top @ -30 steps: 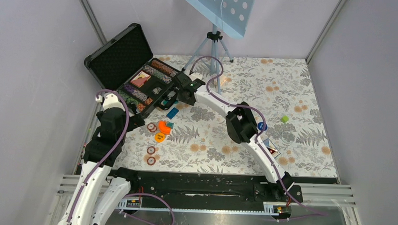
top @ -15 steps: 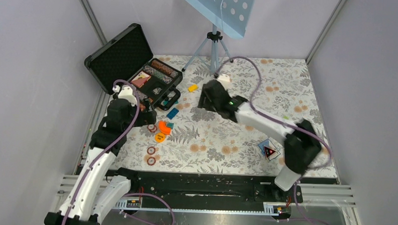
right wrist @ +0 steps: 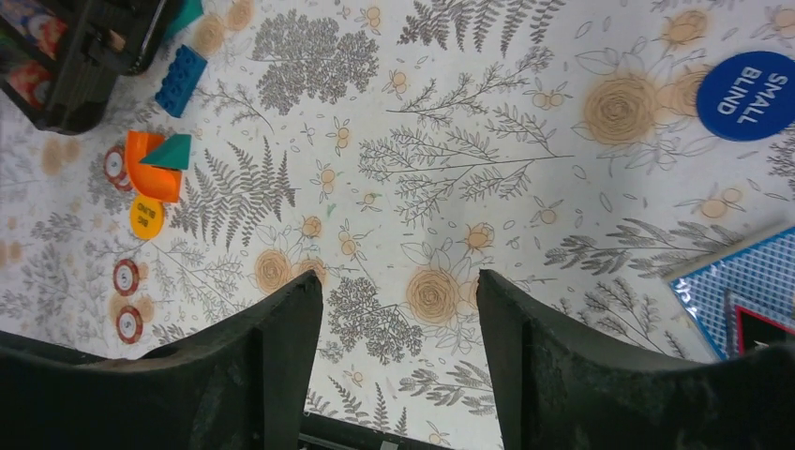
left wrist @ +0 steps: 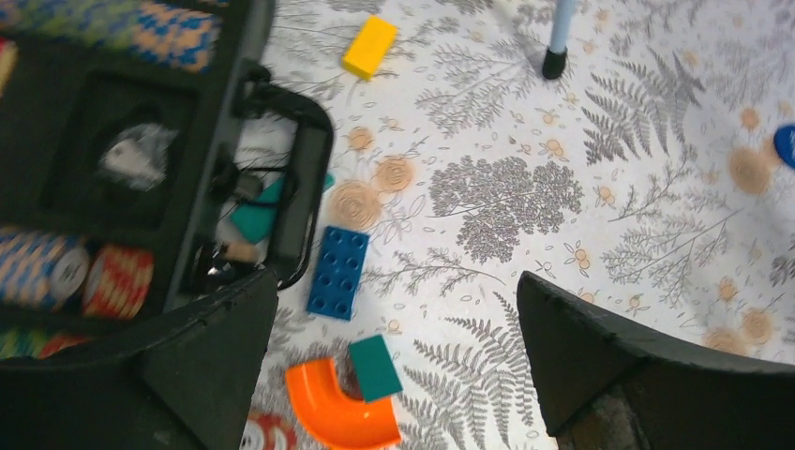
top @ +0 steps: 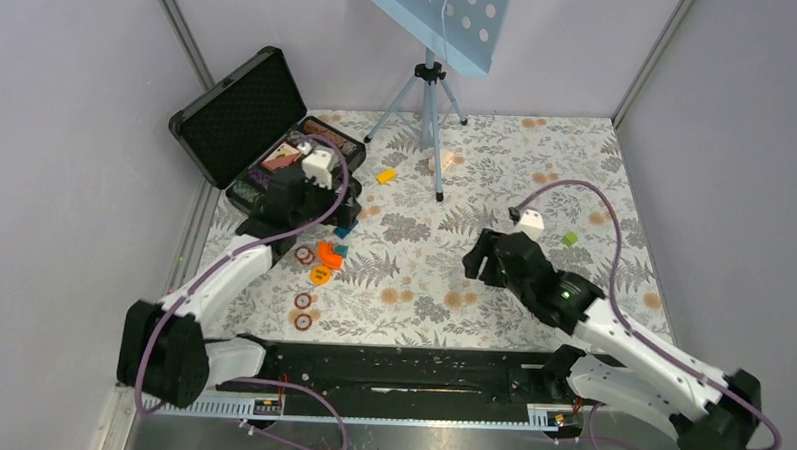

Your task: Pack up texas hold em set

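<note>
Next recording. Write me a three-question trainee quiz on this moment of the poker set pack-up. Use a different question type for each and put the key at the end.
1. True or false: the black hard foam-lined briefcase is shut.
2. Multiple choice: what is between the right arm's fingers? A) a card deck B) a striped chip C) nothing
3. Fill in: the round blue disc lying on the floral tablecloth reads "SMALL ____".
Key: 1 false; 2 C; 3 BLIND
</note>
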Controlling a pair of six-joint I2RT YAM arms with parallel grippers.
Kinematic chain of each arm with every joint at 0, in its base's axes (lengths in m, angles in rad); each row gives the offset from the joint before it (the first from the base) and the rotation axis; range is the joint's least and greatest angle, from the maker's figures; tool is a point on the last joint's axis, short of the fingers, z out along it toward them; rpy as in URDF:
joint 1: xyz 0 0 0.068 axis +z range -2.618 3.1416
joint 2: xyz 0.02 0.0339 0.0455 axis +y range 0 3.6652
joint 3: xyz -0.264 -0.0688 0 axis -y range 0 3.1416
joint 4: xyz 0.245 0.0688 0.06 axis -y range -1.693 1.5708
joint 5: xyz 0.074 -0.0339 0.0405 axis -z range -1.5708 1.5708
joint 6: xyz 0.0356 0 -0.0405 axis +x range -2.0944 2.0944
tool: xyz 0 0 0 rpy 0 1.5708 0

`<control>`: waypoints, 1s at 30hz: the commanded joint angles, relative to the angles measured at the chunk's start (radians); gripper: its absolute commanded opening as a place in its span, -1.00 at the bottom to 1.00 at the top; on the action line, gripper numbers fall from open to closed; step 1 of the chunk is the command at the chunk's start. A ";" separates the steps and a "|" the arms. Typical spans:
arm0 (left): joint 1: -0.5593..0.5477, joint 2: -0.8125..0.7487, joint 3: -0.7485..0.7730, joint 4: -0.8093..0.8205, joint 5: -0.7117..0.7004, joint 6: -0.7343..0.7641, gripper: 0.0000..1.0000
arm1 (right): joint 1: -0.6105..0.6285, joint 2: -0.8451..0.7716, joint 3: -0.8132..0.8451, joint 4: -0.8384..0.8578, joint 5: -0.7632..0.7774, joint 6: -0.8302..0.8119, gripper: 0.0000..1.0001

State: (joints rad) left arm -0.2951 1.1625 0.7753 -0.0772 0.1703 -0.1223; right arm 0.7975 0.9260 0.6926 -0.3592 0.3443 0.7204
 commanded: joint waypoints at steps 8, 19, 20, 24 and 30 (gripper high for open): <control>-0.060 0.454 0.313 0.025 0.066 0.204 0.89 | -0.002 -0.238 -0.075 -0.143 0.048 0.011 0.39; -0.015 0.726 0.652 -0.249 0.094 0.172 0.87 | -0.003 -0.278 -0.109 -0.162 0.060 0.005 0.41; -0.007 0.742 0.666 -0.256 0.107 0.156 0.86 | -0.003 -0.275 -0.107 -0.164 0.061 0.006 0.41; 0.017 0.789 0.708 -0.309 0.124 0.125 0.86 | -0.004 -0.263 -0.102 -0.164 0.050 0.002 0.42; 0.028 0.777 0.658 -0.305 0.107 0.063 0.86 | -0.004 -0.254 -0.109 -0.147 0.049 0.005 0.43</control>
State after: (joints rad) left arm -0.2653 1.9556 1.4452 -0.3771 0.2584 -0.0101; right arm 0.7975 0.6666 0.5838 -0.5156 0.3748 0.7265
